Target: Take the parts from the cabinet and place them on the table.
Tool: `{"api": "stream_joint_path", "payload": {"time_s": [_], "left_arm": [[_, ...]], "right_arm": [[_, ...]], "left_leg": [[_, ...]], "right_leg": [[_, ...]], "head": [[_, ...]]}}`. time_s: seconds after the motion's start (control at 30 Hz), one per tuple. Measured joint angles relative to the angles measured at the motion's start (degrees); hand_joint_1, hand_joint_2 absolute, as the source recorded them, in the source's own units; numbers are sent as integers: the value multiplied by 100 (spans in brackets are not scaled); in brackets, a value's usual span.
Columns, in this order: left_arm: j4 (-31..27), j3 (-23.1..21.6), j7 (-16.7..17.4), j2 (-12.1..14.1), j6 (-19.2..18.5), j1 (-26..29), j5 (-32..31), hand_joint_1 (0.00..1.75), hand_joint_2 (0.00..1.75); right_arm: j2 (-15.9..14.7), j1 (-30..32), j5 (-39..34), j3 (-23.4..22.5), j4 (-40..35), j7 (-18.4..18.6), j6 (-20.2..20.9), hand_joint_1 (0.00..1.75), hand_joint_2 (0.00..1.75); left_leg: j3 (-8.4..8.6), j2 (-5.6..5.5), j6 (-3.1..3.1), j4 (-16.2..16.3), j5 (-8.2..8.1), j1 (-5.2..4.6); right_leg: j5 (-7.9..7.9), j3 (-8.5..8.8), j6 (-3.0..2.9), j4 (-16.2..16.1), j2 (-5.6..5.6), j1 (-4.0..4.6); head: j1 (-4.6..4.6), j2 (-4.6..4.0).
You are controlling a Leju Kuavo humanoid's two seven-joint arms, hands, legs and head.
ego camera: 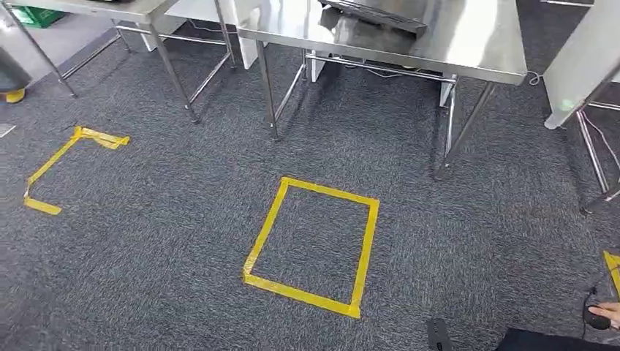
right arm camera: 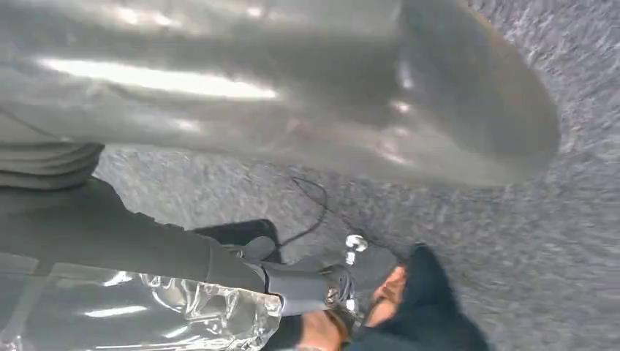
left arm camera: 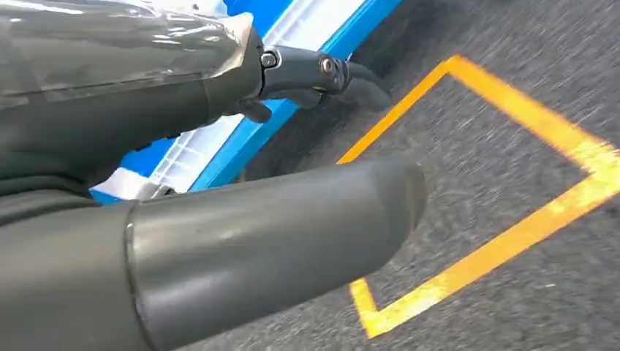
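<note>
Tape square (ego camera: 313,247) on the carpet (ego camera: 146,241) — table (ego camera: 409,36) behind it.

dark grey carpet (ego camera: 168,241), yellow tape square (ego camera: 312,246), steel tables (ego camera: 468,36) behind

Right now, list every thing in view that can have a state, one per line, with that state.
left hand: open and empty.
blue and white tray: not gripped, beyond the left hand.
right hand: grasp cannot be told.
yellow tape square: closed outline on the carpet, nothing inside.
yellow tape bracket: open on one side.
steel table: standing, a dark flat item on top.
</note>
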Motion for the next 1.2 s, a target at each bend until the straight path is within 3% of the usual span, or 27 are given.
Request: {"api": "stream_joint_path", "payload": {"time_s": [0.03, 0.07, 0.1, 0.13, 0.23, 0.27, 0.3, 0.33, 0.4, 0.43, 0.5, 0.53, 0.57, 0.6, 0.7, 0.73, 0.77, 0.8, 0.83, 0.9, 0.93, 0.97, 1.03, 1.07, 1.1, 1.13, 1.2], "left_arm": [[0, 0, 15, 76, -94, 20, 4, 0, 0], [0, 0, 26, 165, -157, 23, 6, 0, 0], [-2, 0, 31, 234, -196, 11, 11, 0, 0], [-11, -2, 33, 284, -205, 23, 15, 0, 0], [-15, -11, 41, 395, -218, 41, 15, 0, 0], [-17, -13, 41, 404, -216, 48, 15, 0, 0], [-17, -15, 44, 415, -216, 44, 15, 0, 0], [-15, -15, 44, 428, -218, 38, 15, 0, 0], [-15, -22, 44, 435, -218, 40, 15, 0, 0], [-15, -20, 44, 443, -218, 47, 15, 0, 0], [-15, -20, 44, 459, -218, 57, 15, 0, 0], [-15, -20, 44, 459, -218, 57, 15, 0, 0], [-15, -20, 44, 459, -218, 56, 15, 0, 0], [-15, -20, 44, 461, -218, 56, 15, 0, 0], [-15, -22, 59, 463, -190, 79, 42, 0, 0], [-15, -22, 70, 461, -183, 101, 59, 0, 0], [-15, -22, 76, 457, -183, 106, 65, 0, 0], [-15, -22, 76, 445, -183, 104, 70, 0, 0], [-15, -20, 81, 441, -183, 95, 76, 0, 0], [-15, -22, 79, 428, -185, 91, 74, 0, 0], [-15, -22, 76, 426, -189, 100, 74, 0, 0], [-15, -20, 74, 426, -190, 110, 70, 0, 0], [-15, -22, 74, 428, -190, 125, 39, 0, 0], [-15, -24, 72, 428, -190, 122, 18, 0, 0], [-15, -26, 72, 430, -190, 105, 11, 0, 0], [-15, -26, 72, 430, -187, 81, 13, 0, 0], [-15, -26, 72, 428, -166, 84, 28, 0, 0]], "right_arm": [[0, 0, 13, -4, 0, -37, 0, 0, 0], [0, -3, 33, -7, 0, -55, 2, 0, 0], [0, 1, 48, -11, 0, -61, 2, 0, 0], [0, -11, 59, -20, 0, -70, 2, 0, 0], [22, -25, 66, -35, 0, -89, 2, 0, 0], [4, -30, 70, -42, 0, -96, 2, 0, 0], [13, -30, 74, -41, 0, -100, 2, 0, 0], [11, -10, 74, -44, 2, -100, 2, 0, 0], [-4, 34, 66, -48, 2, -100, 2, 0, 0], [-9, 40, 63, -50, 2, -100, 2, 0, 0], [-11, 38, 63, -50, 2, -100, 2, 0, 0], [-18, 37, 63, -50, 2, -100, 2, 0, 0], [-20, 36, 63, -50, 2, -100, 2, 0, 0], [-24, 33, 63, -50, 4, -100, 2, 0, 0], [-17, 35, 96, -52, 9, -100, 15, 0, 0], [-13, 31, 114, -55, 9, -111, 39, 0, 0], [-8, 16, 135, -57, 9, -122, 50, 0, 0], [-15, 12, 149, -57, 9, -127, 52, 0, 0], [-18, 25, 155, -59, 9, -129, 52, 0, 0], [-24, 46, 160, -61, 9, -131, 59, 0, 0], [-26, 43, 160, -63, 9, -131, 63, 0, 0], [-26, 41, 157, -63, 9, -131, 63, 0, 0], [-24, 35, 149, -66, 9, -131, 59, 0, 0], [-24, 25, 146, -66, 9, -131, 52, 0, 0], [-22, 15, 146, -66, 9, -131, 46, 0, 0], [-24, 16, 149, -68, 9, -131, 41, 0, 0], [-26, -14, 166, -68, 9, -131, 35, 0, 0]], "left_leg": [[372, 75, 12, -543, 170, 3], [751, 273, 40, -1105, 259, -2], [869, 452, 85, -1316, 144, -82], [810, 403, 156, -1272, 213, -108], [744, 249, 259, -1376, 233, -134], [770, 193, 307, -1433, 289, -81], [744, 140, 354, -1439, 319, -77], [712, 79, 366, -1439, 330, -78], [662, -80, 380, -1432, 363, -89], [649, -153, 377, -1426, 376, -89], [646, -311, 359, -1409, 390, -86], [643, -396, 350, -1383, 391, -83], [630, -472, 336, -1347, 389, -79], [587, -530, 295, -1303, 383, -99], [497, -677, 187, -1291, 433, -92], [462, -731, 147, -1282, 459, -89], [429, -536, 138, -1214, 404, -81], [348, -266, 111, -1043, 250, -100], [189, -149, 84, -691, 21, -79], [-262, -83, 37, 268, -415, -44], [-395, -67, 19, 554, -478, -26], [-372, -53, 11, 535, -409, -9], [58, 14, 16, -211, 0, 8], [383, 176, 28, -775, 212, 9], [613, 453, 43, -1195, 224, -1], [609, 403, 87, -1219, 241, -48], [549, 295, 160, -1200, 244, -100]], "right_leg": [[-1, 10, 4, 1, -54, 0], [-2, 43, 8, 4, -109, 10], [7, -4, 28, 5, -170, 50], [20, 25, 55, -1, -215, 50], [32, 76, 147, -12, -373, 75], [-55, 1, 171, 82, -140, 48], [-224, -127, 135, 355, 136, 40], [-418, -323, 97, 785, 275, 30], [-750, -769, 71, 1733, 361, 29], [-766, -878, 105, 1934, 371, 27], [-465, -670, 233, 1441, 383, 11], [-208, -414, 300, 879, 437, -8], [12, -166, 341, 333, 601, -36], [-6, -108, 312, 147, 880, -66], [43, -145, 207, 168, 683, 0], [80, -133, 155, 152, 621, -23], [117, -146, 103, 134, 552, -86], [119, -154, 95, 134, 502, -70], [123, -160, 34, 134, 423, -58], [119, -188, 29, 136, 243, -28], [119, -200, 29, 137, 160, -18], [118, -203, 30, 137, 80, -16], [108, -217, 26, 136, -57, -18], [91, -188, 42, 136, -119, -20], [79, -134, 61, 138, -173, 5], [55, -187, 104, 146, -223, 66], [62, -132, 152, 136, -317, 30]], "head": [[0, 0], [-2, -2], [-4, 0], [37, 0], [9, 0], [18, 0], [20, 0], [26, 0], [26, -2], [24, 0], [24, -2], [24, 0], [26, -2], [24, 0], [17, 0], [13, 0], [15, 0], [-4, -2], [-22, 0], [-20, 0], [-24, 0], [-20, 0], [-22, 0], [-22, 0], [-20, 0], [-15, 0], [0, 0]]}}
